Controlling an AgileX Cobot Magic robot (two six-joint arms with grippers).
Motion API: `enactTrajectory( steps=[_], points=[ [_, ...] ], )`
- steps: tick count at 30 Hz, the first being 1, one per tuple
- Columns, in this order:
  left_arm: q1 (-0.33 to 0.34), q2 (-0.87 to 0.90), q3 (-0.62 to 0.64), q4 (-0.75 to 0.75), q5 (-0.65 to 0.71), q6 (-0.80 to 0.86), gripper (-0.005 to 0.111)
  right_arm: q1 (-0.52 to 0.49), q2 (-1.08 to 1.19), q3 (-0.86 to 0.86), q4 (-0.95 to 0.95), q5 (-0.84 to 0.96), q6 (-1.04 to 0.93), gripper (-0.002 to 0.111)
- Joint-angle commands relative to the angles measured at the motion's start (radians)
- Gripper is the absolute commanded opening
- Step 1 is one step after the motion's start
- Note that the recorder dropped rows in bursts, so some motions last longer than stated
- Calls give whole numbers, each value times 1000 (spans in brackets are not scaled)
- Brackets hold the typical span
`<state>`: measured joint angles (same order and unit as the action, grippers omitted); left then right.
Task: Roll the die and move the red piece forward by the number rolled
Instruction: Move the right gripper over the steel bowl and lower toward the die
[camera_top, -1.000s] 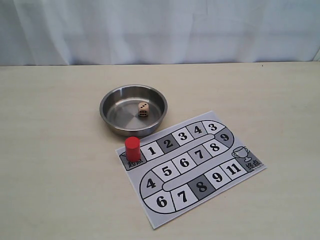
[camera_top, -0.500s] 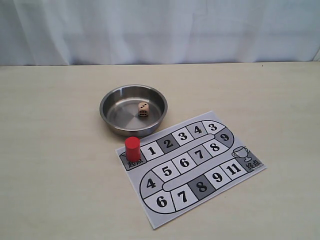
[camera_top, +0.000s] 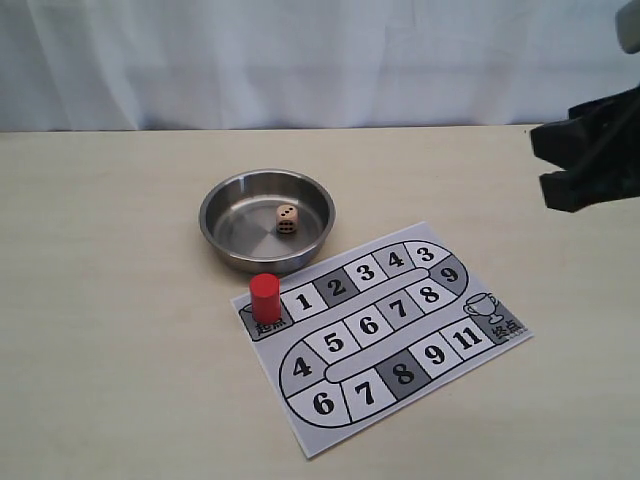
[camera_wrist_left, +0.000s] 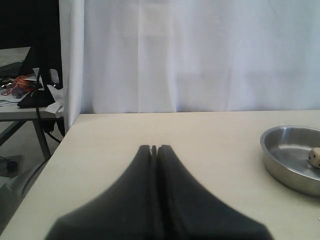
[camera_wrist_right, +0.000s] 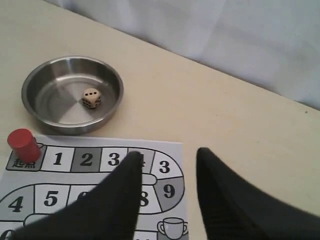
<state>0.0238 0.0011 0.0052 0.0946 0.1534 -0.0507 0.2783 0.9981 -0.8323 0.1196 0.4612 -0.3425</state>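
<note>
The die (camera_top: 286, 220) lies inside a steel bowl (camera_top: 221, 196); the right wrist view shows the die (camera_wrist_right: 91, 97) and the bowl (camera_wrist_right: 35, 78) too, and the left wrist view catches the die (camera_wrist_left: 315, 157) at the bowl's (camera_wrist_left: 280, 137) far side. The red piece (camera_top: 265, 297) stands upright on the grey start square of the paper board (camera_top: 480, 345), as the right wrist view of the piece (camera_wrist_right: 22, 144) confirms. My right gripper (camera_top: 548, 160) hangs open, empty, above the table at the right edge, right of the board; its jaws (camera_wrist_right: 166, 155) are spread. My left gripper (camera_wrist_left: 154, 148) is shut and empty, far left of the bowl.
The numbered paper board (camera_wrist_right: 167, 150) lies flat in front of the bowl. A white curtain (camera_top: 320, 60) backs the table. Beyond the table's left edge stands a cluttered side desk (camera_wrist_left: 25, 95).
The right gripper has come into the exterior view at the right edge, with its jaws apart. The die, bowl, red piece and board have not moved.
</note>
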Motion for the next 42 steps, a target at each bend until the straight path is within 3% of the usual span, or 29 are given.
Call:
enactTrajectory(
  steps=[1,8,15,23,27,32,42],
  points=[
    [0,-1,-5,-2,-11,-2,0,42,102,-59,3,-1,22,50],
    [0,-1,-5,-2,-11,-2,0,50,297,-207,149,123,24,53],
    [0,-1,-5,-2,-9,-2,0,50,506,-342,281,129,-13,53],
    [0,-1,-5,-2,-9,-2,0,188,840,-613,279,105,-37,53],
    [0,-1,-5,-2,-9,-2,0,184,989,-758,275,96,17,53],
    [0,-1,-5,-2,-9,-2,0,187,1108,-914,258,167,41,63],
    [0,-1,-5,-2,-12,-2,0,187,1268,-1137,205,299,151,62]
  ],
)
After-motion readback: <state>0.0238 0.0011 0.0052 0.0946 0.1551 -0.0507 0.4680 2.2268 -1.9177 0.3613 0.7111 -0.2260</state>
